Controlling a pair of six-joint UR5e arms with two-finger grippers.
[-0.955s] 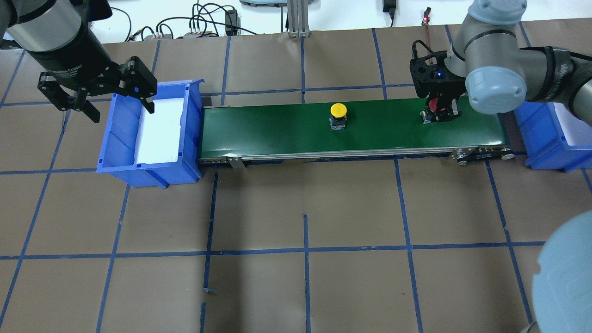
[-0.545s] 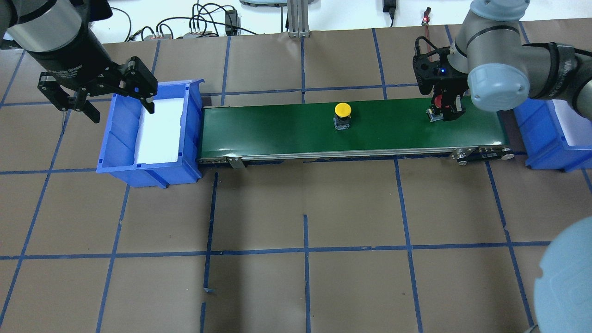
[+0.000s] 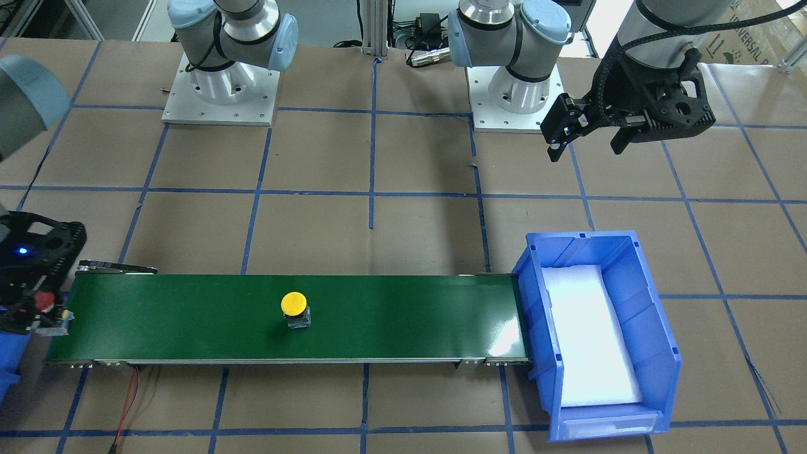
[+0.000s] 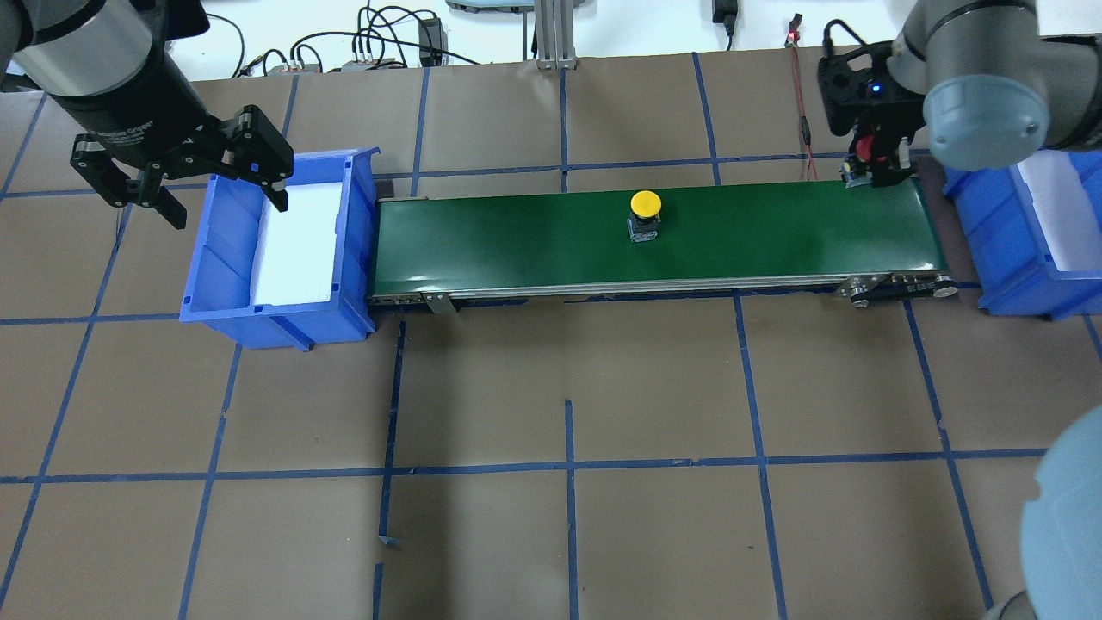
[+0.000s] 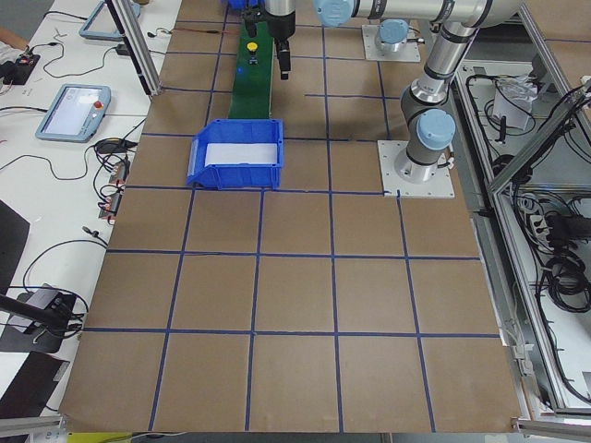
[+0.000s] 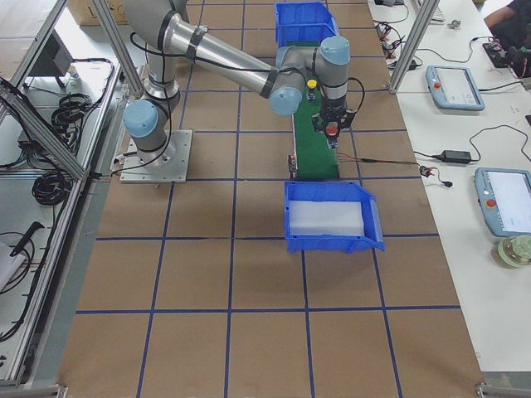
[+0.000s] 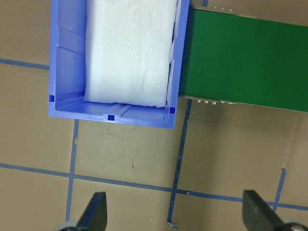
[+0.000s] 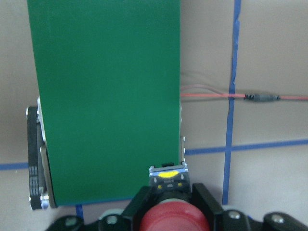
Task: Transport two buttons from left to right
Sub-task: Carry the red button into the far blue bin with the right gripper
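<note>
- R gripper (image 4: 878, 168) is clamped on the red button (image 8: 174, 220). The wrist view shows the cap pinched between both fingers, w/ the base poking out ahead.
- It hangs lifted over the far corner of the green belt (image 4: 516, 232) at the belt's right end, just beside the right bin (image 4: 990, 241) but not yet over it.
- Yellow button (image 4: 646, 204) stands upright on the belt, a bit right of mid-length, well apart from both grippers.
- L gripper (image 4: 225, 202) is spread wide and holds nothing. It hovers high over the table beside the left bin (image 4: 224, 284), which holds only a white foam pad.
- Step in hand, as I read it: carrying btn no. 1 off the belt to the right bin. So approx. halfway, w/ neither btn delivered yet.
- Next move calls for swinging R arm sideways over the bin's foam, lowering, then opening. It needs enough height to clear the bin wall.
- After that, R gripper has to fetch the yellow one from the belt, approaching from above and closing on the cap or base.
- Rest of the counter (image 4: 568, 387) shows brown paper w/ a blue tape grid.
</note>
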